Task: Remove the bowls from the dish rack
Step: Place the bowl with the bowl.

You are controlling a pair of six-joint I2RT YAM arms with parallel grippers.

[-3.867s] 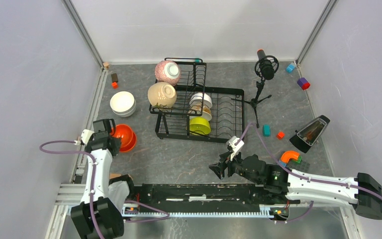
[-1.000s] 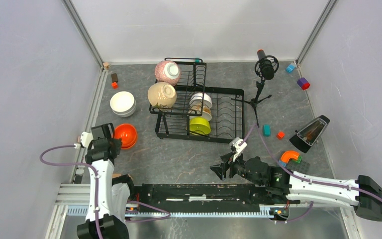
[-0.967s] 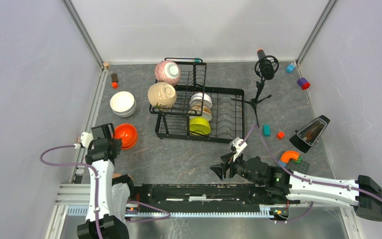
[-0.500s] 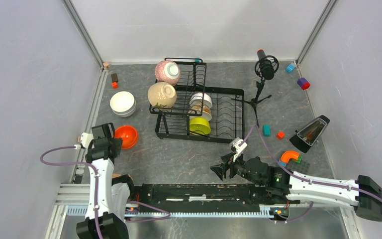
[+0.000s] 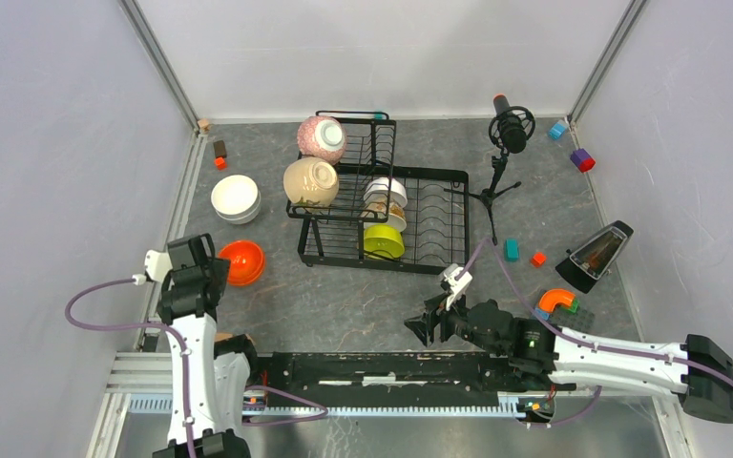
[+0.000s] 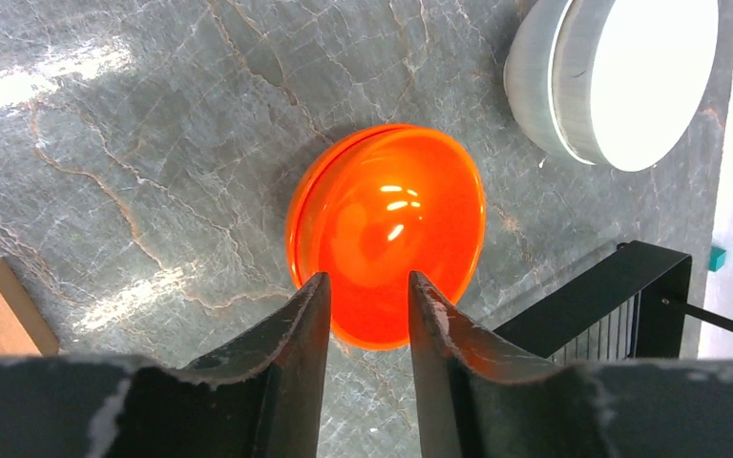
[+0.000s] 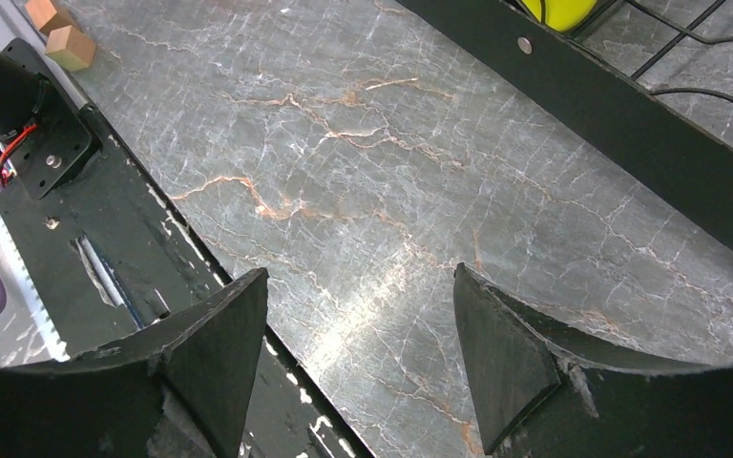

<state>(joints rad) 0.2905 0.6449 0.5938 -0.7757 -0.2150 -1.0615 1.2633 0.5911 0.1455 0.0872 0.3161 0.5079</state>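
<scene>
The black wire dish rack (image 5: 434, 205) stands mid-table. A pink-speckled bowl (image 5: 322, 136) and a beige bowl (image 5: 310, 181) rest on its upper shelf. Pale bowls (image 5: 385, 196) and a lime green bowl (image 5: 383, 240) stand in the lower tray. White bowls (image 5: 236, 197) are stacked on the table to the left. In front of them sit nested orange bowls (image 5: 241, 260). My left gripper (image 5: 197, 256) hovers open at the near rim of the orange bowls (image 6: 387, 239), its fingertips (image 6: 315, 286) apart and holding nothing. My right gripper (image 5: 422, 326) hangs open and empty over bare table near the front.
A microphone tripod (image 5: 504, 143) stands right of the rack. Coloured blocks (image 5: 523, 253), a black wedge-shaped box (image 5: 596, 253) and an orange curved piece (image 5: 558, 301) lie at the right. Small blocks (image 5: 219, 153) sit at the back left. The rack's corner (image 6: 620, 305) is close to the orange bowls.
My left gripper has opened and let go of the orange bowl, which now rests in the one beneath, and has drawn back a little. The right arm has not moved.
</scene>
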